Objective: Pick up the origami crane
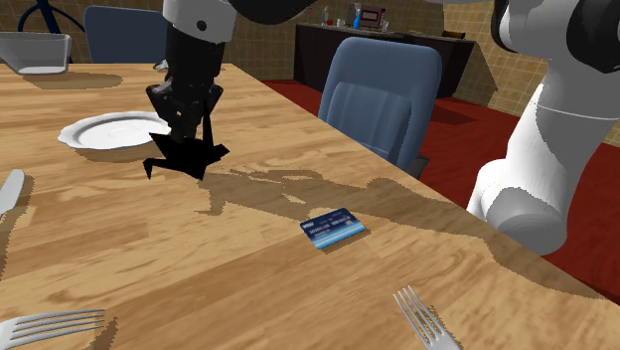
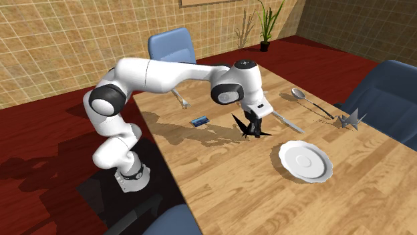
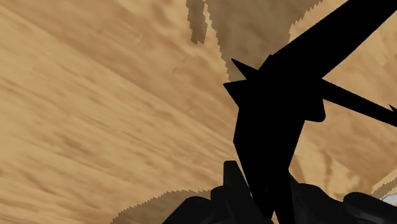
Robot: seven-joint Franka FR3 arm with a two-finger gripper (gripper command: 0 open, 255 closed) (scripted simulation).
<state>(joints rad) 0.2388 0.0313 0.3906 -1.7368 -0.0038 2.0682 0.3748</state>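
The origami crane (image 1: 189, 157) is all black, with pointed wings and tail. It sits under my black gripper (image 1: 189, 127) near the middle of the wooden table (image 1: 119, 249). In the wrist view, my fingers (image 3: 236, 184) clasp the crane's body (image 3: 273, 108), and its wings spread away from the hand. Across the table in the second exterior view, my gripper (image 2: 254, 119) points straight down with the crane (image 2: 257, 131) at its tips. I cannot tell whether the crane touches the wood.
A white plate (image 1: 104, 131) lies just behind the crane. A blue card (image 1: 333, 228) lies nearer the stand. Forks (image 1: 425, 320) (image 1: 50, 323) lie at the front edge, a knife (image 2: 287, 122) and spoon (image 2: 301, 95) beyond. A grey folded figure (image 2: 351, 120) sits at the far edge. A blue chair (image 1: 383, 94) stands alongside.
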